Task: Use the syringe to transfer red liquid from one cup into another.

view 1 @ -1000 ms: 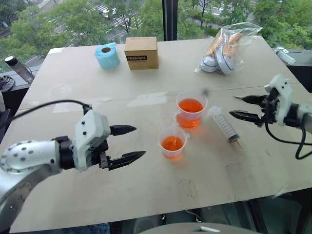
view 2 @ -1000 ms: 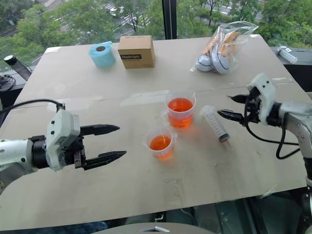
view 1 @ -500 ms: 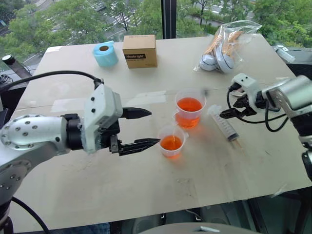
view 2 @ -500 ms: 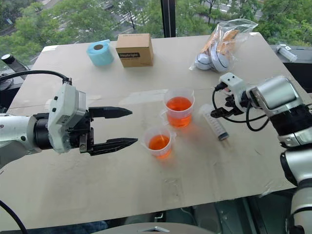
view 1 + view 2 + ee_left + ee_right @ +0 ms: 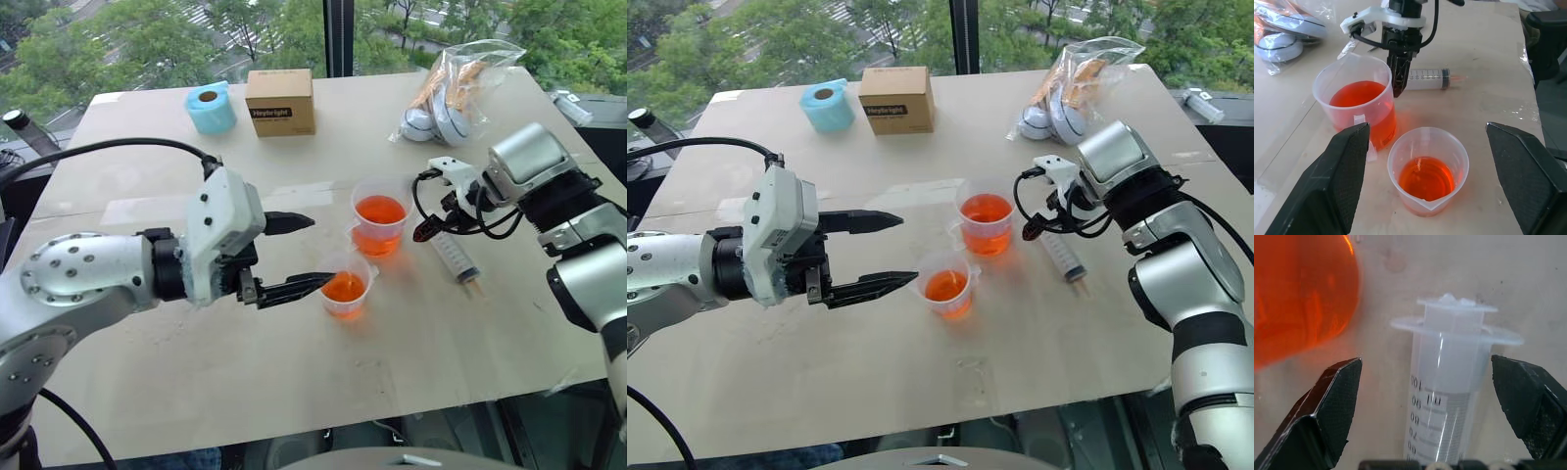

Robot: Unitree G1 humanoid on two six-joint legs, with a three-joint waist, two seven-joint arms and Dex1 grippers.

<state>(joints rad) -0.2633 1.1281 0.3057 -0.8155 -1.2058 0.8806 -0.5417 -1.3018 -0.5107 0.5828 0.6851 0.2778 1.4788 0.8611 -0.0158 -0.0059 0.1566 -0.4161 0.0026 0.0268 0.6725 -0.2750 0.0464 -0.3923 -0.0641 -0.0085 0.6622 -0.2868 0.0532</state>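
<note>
- a test bench by a high window, likely a lab or office
- plain table point(image 5: 147, 157), cardboard box point(image 5: 280, 102), tape roll point(image 5: 213, 108)
- treetops and street below the glass

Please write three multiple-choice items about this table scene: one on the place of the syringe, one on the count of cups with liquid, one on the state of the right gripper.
1. Where does the large clear plastic syringe lie?
A. flat on the table
B. inside a cup
C. on the brown cardboard box

2. How many clear plastic cups hold orange-red liquid?
A. one
B. two
C. three

3. The right gripper is:
A. shut on the syringe
B. shut on a cup
C. open above the syringe

Answers: 1 A, it lies beside the taller clear cup. 2 B, the taller one and the shorter clear cup. 3 C, its black fingers stand apart, one to each side of the barrel.
</note>
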